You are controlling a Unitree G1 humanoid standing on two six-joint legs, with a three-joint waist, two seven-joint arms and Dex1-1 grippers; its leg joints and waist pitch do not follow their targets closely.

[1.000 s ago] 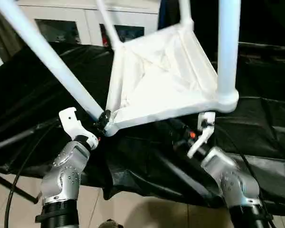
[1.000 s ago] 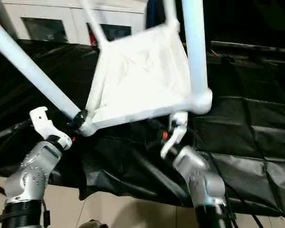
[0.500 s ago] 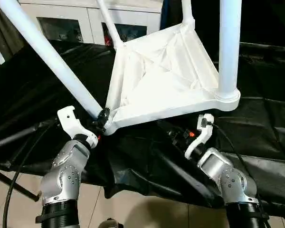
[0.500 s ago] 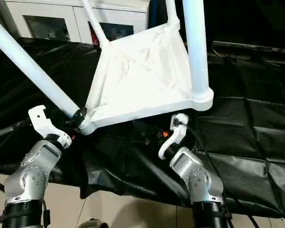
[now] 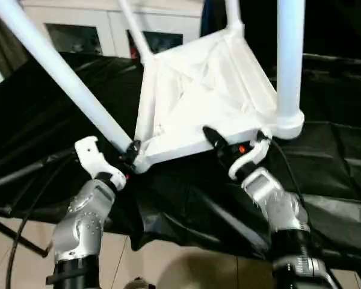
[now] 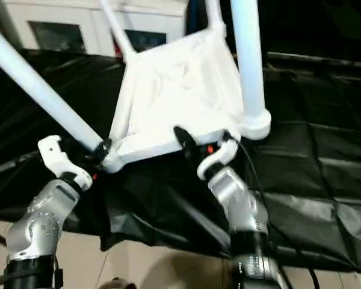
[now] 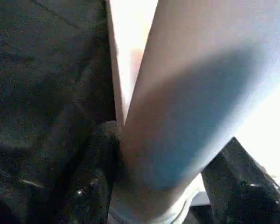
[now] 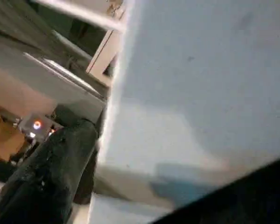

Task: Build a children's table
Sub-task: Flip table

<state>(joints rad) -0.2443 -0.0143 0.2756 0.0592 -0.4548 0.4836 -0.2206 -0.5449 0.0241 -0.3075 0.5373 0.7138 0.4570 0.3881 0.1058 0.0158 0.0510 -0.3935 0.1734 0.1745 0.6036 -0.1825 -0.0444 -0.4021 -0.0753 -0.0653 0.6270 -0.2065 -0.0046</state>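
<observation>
The children's table is upside down, tilted over the black-draped work table. Its white ribbed tabletop (image 5: 198, 90) faces me and white legs rise from the corner sockets. My left gripper (image 5: 131, 155) is shut on the near-left leg (image 5: 66, 75) just above its socket. In the left wrist view the leg (image 7: 186, 107) sits between two black fingers (image 7: 95, 177). My right gripper (image 5: 219, 144) stands open around the tabletop's near edge, one black finger (image 5: 212, 137) lying over the rim, close to the near-right leg (image 5: 289, 60). The right wrist view shows the white edge (image 8: 186, 116) beside a finger (image 8: 56, 168).
The black-draped work table (image 5: 337, 150) spreads beneath and behind the tabletop. A white cabinet with glass doors (image 5: 78, 30) stands at the back. Tan floor (image 5: 180, 265) shows below the cloth's front edge. A black cable (image 5: 24, 223) hangs by my left forearm.
My right gripper has moved to the tabletop's near edge, one finger now over the rim. The left gripper keeps its hold on the leg.
</observation>
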